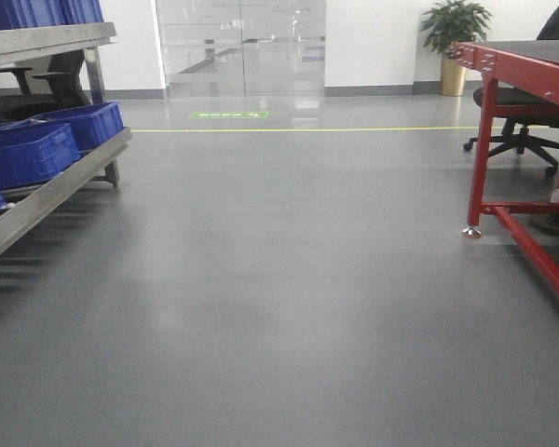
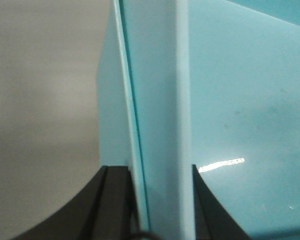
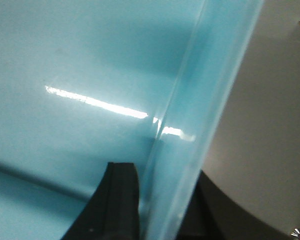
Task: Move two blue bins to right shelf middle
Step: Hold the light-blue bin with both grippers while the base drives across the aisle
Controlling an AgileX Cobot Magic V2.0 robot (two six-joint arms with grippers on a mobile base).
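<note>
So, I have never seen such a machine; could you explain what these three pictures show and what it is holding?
It is a wheeled robot with two arms. One camera looks forward over a grey floor: blue bins sit on a metal shelf to the left, a red table stands to the right. The other two cameras sit on the wrists. Each shows dark fingers either side of a pale blue wall: the left gripper and right gripper each clamp a bin wall.

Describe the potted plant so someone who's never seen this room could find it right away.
Look to the far white back wall, right of the glass doors. In the corner behind the red table stands the potted plant. It is the only greenery here, bushy leaves above a tall tan pot.
</note>
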